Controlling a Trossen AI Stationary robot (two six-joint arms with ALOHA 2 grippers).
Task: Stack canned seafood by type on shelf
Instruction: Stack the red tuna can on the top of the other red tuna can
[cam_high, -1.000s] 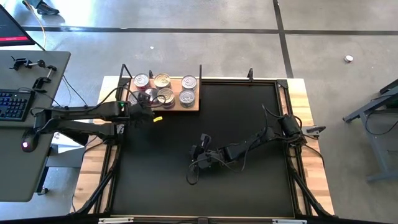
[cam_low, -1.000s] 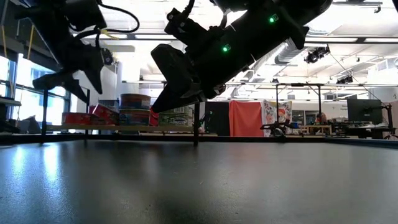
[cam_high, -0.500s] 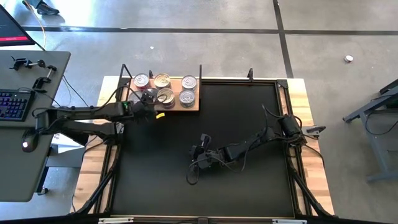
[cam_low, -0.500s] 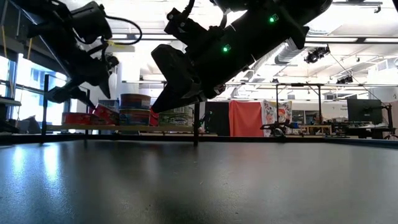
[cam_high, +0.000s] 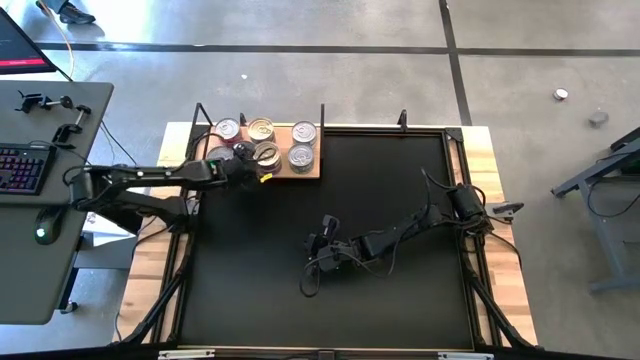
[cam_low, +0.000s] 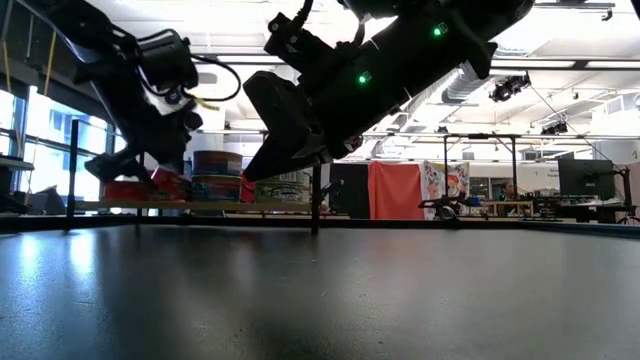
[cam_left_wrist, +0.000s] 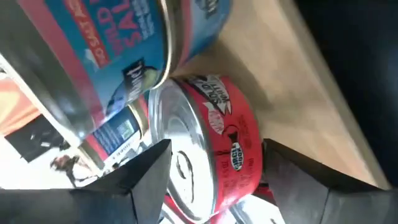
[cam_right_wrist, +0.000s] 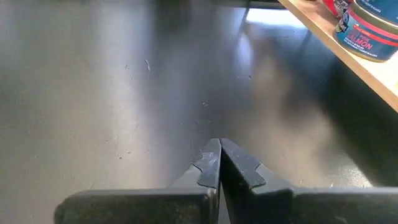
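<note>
The wooden shelf (cam_high: 312, 172) lies at the mat's far left corner and carries several tins (cam_high: 261, 130), some stacked. A red-sided tin (cam_left_wrist: 227, 140) with a silver lid stands tilted there, beside a blue salmon tin (cam_left_wrist: 143, 37). My left gripper (cam_high: 248, 165) is open at the shelf's near edge, with one finger on each side of this red tin. In the low view the tin (cam_low: 170, 183) shows just below that gripper. My right gripper (cam_high: 318, 262) is shut, hovering over the middle of the black mat. My left gripper has one finger (cam_left_wrist: 146, 177) in front of the red tin's lid (cam_left_wrist: 186, 155) and the other (cam_left_wrist: 292, 174) by its bottom edge. I cannot tell whether either finger touches it. The tin stays tilted on the shelf.
Black mat (cam_high: 400, 200) covers the table inside a metal frame with upright posts (cam_high: 322, 115). The right arm (cam_low: 380, 60) hangs high in front of the low view. A blue salmon tin (cam_right_wrist: 373, 31) sits on the shelf's edge in the right wrist view. A desk with a keyboard stands left.
My left gripper has moved toward the far edge and to the right, staying over the shelf's near edge. It has also come down around the tilted red tin. The tins have kept their places.
</note>
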